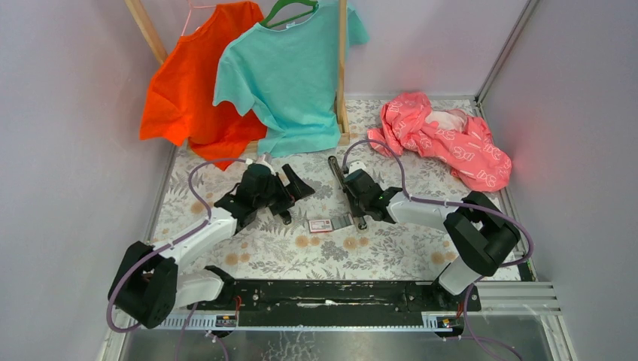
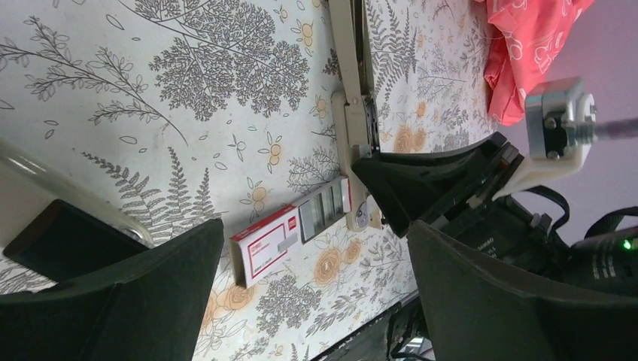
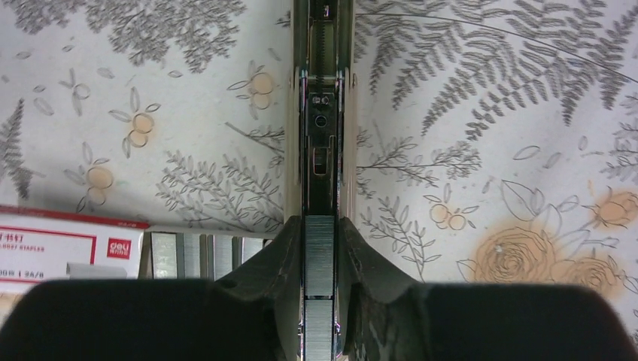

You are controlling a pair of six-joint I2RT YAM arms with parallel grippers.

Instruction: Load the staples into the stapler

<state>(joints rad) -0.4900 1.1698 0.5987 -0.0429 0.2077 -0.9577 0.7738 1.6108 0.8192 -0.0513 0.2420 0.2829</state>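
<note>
Right wrist view, right gripper pinching the open stapler with grey staple strips in its channel at frame centre, red-and-white staples box at lower left, its tray slid out, left gripper spread wide, holding nothing.
</note>
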